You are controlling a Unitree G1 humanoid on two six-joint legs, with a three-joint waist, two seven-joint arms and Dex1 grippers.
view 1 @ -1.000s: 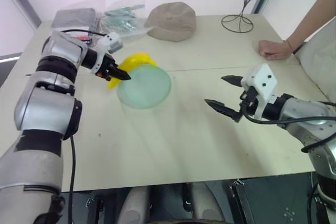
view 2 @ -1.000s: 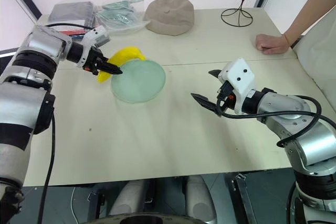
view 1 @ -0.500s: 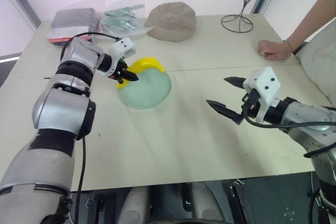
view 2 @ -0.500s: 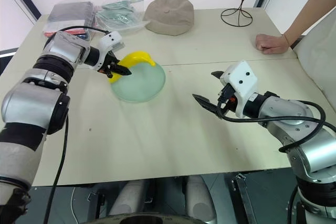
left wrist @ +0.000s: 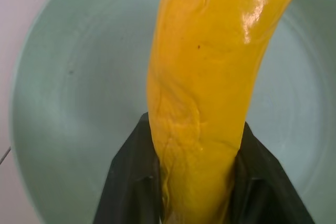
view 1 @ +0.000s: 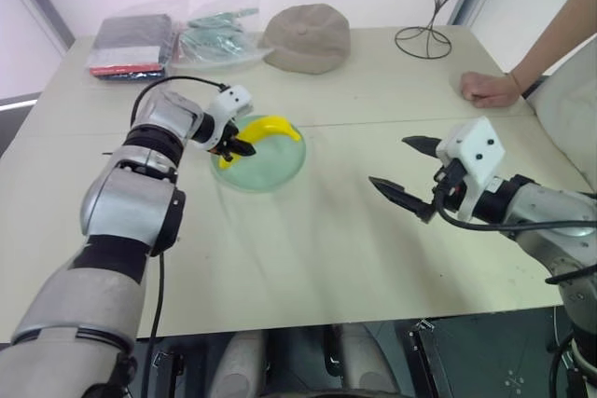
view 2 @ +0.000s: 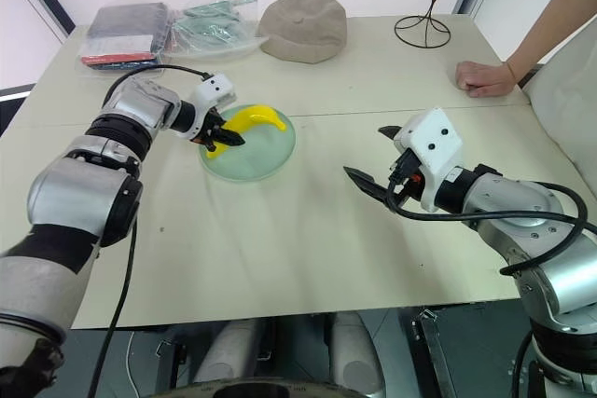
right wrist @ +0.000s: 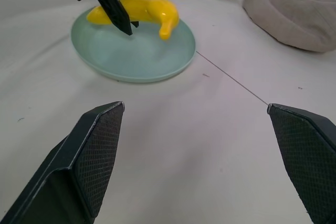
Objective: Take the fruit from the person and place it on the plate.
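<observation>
Banana over the plate, not yet let go

The left gripper (view 2: 227,137)'s black fingers (left wrist: 131,182) pinch the curved yellow banana (view 2: 254,119) above the round mint-green plate (view 2: 270,152); a pull-back could drag it off the rim. The right gripper (view 2: 375,163) hangs spread, well apart. Beyond: tan cap (view 2: 303,27), plastic bags (view 2: 210,30), the person's hand (view 2: 483,77) resting on the desk (view 2: 280,249). Nothing blocks.

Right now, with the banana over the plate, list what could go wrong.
1. The left gripper holds one end of the banana; the rest curves toward the far rim of the plate, so on release it may roll off the edge.
2. The black fingers hug the banana closely; pulling back before the gripper has opened enough could drag it off the plate.
</observation>
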